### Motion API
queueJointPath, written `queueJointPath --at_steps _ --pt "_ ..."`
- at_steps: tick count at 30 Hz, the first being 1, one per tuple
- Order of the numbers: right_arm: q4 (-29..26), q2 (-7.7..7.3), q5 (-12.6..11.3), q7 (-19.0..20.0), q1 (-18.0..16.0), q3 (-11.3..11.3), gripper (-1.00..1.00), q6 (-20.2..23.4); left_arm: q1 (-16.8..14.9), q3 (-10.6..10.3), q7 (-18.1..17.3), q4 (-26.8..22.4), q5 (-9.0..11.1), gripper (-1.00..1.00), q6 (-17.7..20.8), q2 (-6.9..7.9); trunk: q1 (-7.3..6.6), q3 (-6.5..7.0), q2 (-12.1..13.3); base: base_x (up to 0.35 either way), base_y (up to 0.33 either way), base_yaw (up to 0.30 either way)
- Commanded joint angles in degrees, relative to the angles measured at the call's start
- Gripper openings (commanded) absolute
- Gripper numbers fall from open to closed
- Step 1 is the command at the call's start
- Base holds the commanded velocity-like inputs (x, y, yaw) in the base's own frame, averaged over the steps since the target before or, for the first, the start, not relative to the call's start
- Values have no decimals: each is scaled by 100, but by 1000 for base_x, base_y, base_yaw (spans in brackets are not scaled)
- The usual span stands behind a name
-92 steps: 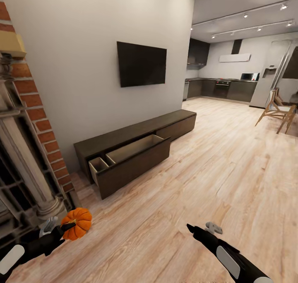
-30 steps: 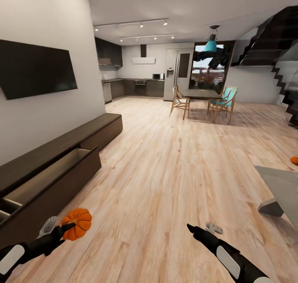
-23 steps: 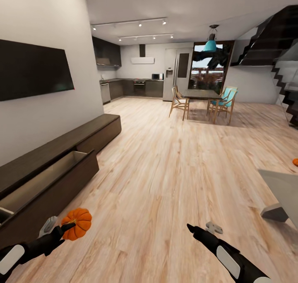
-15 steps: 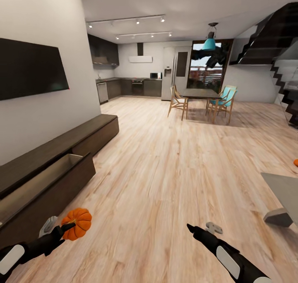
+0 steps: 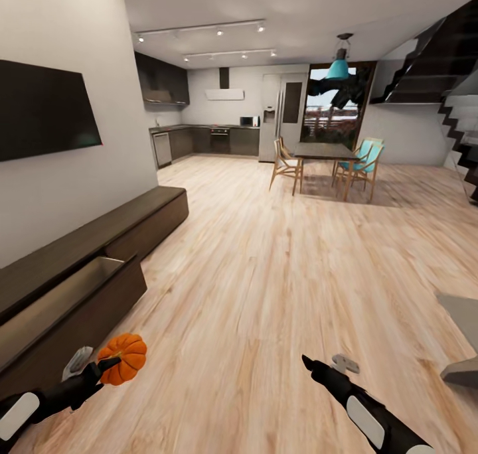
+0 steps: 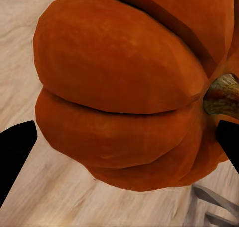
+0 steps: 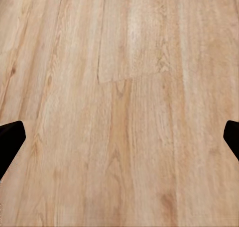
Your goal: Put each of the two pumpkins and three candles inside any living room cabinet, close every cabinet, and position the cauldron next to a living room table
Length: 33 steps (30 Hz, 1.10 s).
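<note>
My left gripper [image 5: 97,365] is shut on a ribbed orange pumpkin [image 5: 123,359] low at the left, above the wooden floor. In the left wrist view the pumpkin [image 6: 119,92] sits between both black fingertips [image 6: 16,152], its brown stem [image 6: 222,94] to one side. The long dark-brown cabinet [image 5: 99,235] runs along the left wall, its near drawer [image 5: 66,302] pulled out and pale inside. My right gripper [image 5: 326,364] hangs open over bare floor with nothing in it. A corner of the grey table [image 5: 463,308] shows at the right edge. The candles and the cauldron are out of view.
A black TV [image 5: 43,109] hangs on the wall above the cabinet. Wide wooden floor [image 5: 279,268] stretches ahead to a dining table with chairs [image 5: 324,162] and a dark kitchen [image 5: 219,139]. Black stairs [image 5: 458,109] rise at the far right.
The camera has turned and rolled on: cabinet and TV slid left in the picture, the table slid almost out at the right. Both arms keep their pose, with the pumpkin still held.
</note>
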Motion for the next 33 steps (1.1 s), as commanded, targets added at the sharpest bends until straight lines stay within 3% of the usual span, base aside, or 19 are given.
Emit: queueJointPath --at_steps 1,33 --pt "0 -7 -64 9 -5 34 100 -4 -6 -14 2 -4 84 -100 29 5 3 -5 -2 342 0 -5" --pt "-16 -5 -62 16 -5 28 100 29 -6 -14 9 -2 84 -100 29 5 3 -133 -2 342 0 -221"
